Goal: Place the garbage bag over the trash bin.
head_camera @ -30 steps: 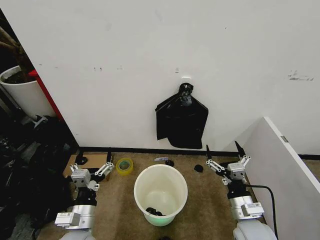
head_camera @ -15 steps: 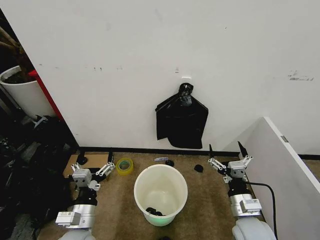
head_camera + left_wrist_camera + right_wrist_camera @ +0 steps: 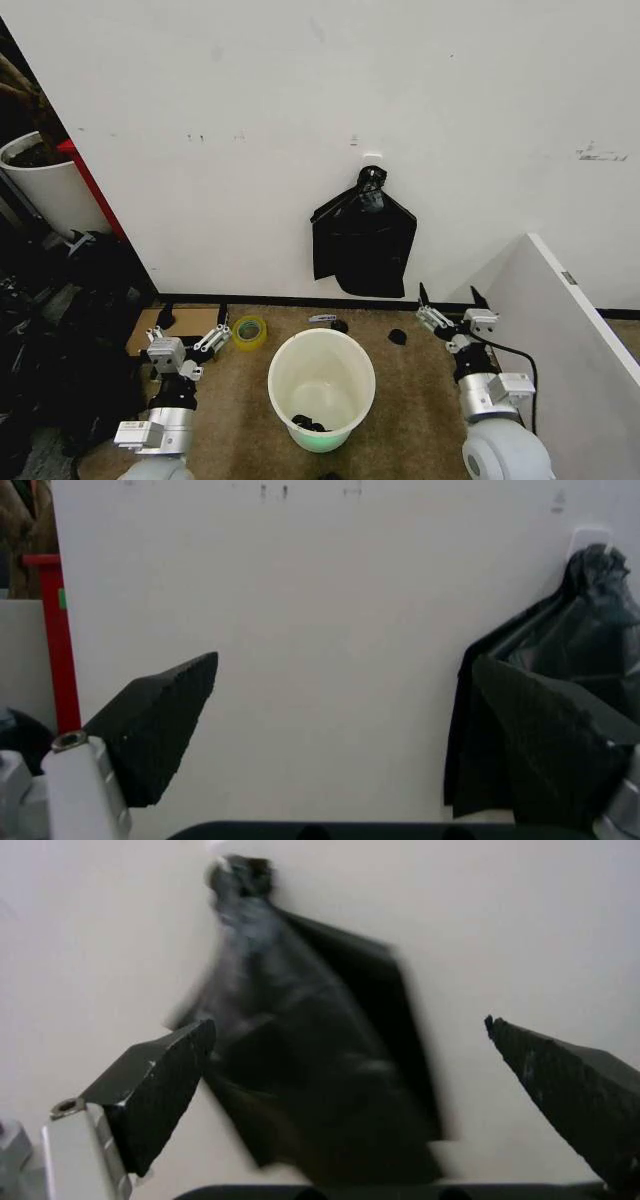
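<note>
The trash bin (image 3: 273, 385), a round white bucket, stands open on the tan floor between my two arms, with a few dark scraps at its bottom. The garbage bag, a flat black bundle (image 3: 362, 245) with a knotted top, hangs from a hook on the wall behind the bin; both wrist views face this bundle (image 3: 570, 705) (image 3: 310, 1087). My left gripper (image 3: 192, 325) (image 3: 345, 662) is open, high above the floor, left of the bin. On the bin's other side my right gripper (image 3: 450, 298) (image 3: 348, 1027) is open, below and right of the bundle.
A yellow tape roll (image 3: 249, 331) and a cardboard piece (image 3: 185, 318) lie left of the bin. Small black bits (image 3: 398, 336) sit near the wall. A white panel (image 3: 575, 330) slants at the right. A white plant pot (image 3: 45, 190) and dark clutter are at the left.
My right gripper has moved a little toward the wall and turned at the wrist. The left gripper has sunk slightly. The bin and the hanging bundle have not moved.
</note>
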